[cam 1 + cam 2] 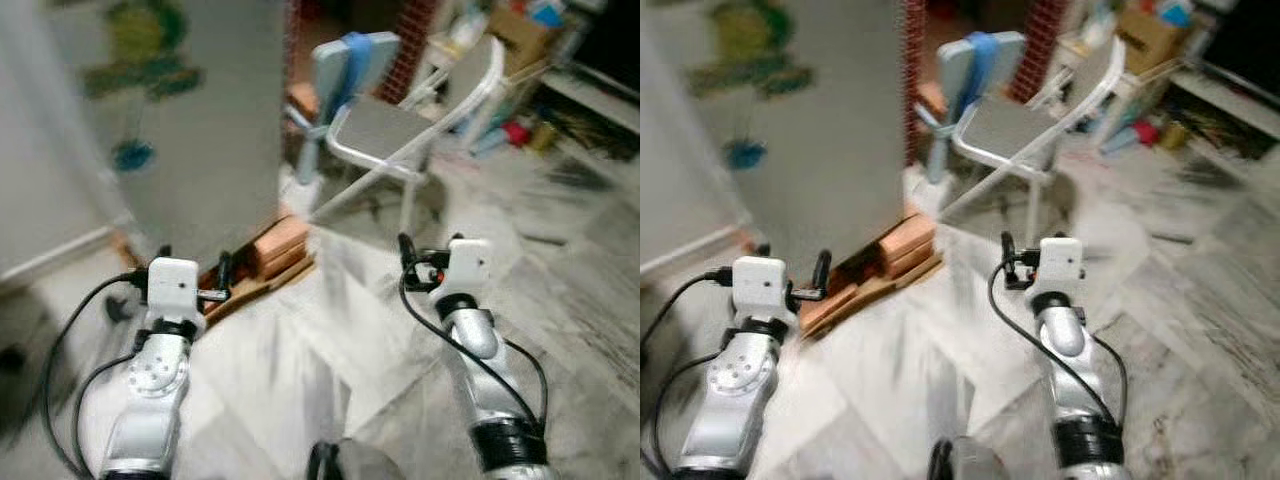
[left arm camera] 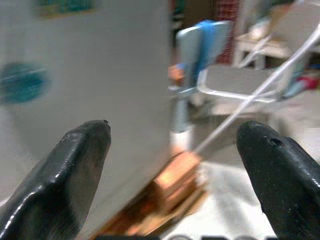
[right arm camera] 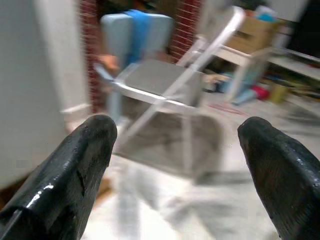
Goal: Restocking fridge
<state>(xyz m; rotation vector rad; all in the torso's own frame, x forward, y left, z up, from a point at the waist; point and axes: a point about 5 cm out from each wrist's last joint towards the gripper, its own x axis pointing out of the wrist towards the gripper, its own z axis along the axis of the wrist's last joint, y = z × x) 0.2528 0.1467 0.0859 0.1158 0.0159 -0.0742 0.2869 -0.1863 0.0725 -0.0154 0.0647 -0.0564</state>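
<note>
Robot before a closed grey fridge, both tools empty.

The fridge (image 1: 190,130) fills ten to twelve o'clock, its door shut, standing on wooden blocks (image 1: 275,255) over the marble floor (image 1: 560,300); a folding chair (image 1: 400,130) sits at one o'clock. The left tool (image 2: 175,170) is spread wide and holds nothing, aimed at the fridge's lower corner; the right tool (image 3: 175,165) is equally wide and empty, aimed at the chair. No stock shows in either tool, so shelves may be filled already or awaiting goods. Motion blur smears everything; the door stickers and the clutter at two o'clock are unreadable, and the fridge's interior is hidden.
</note>
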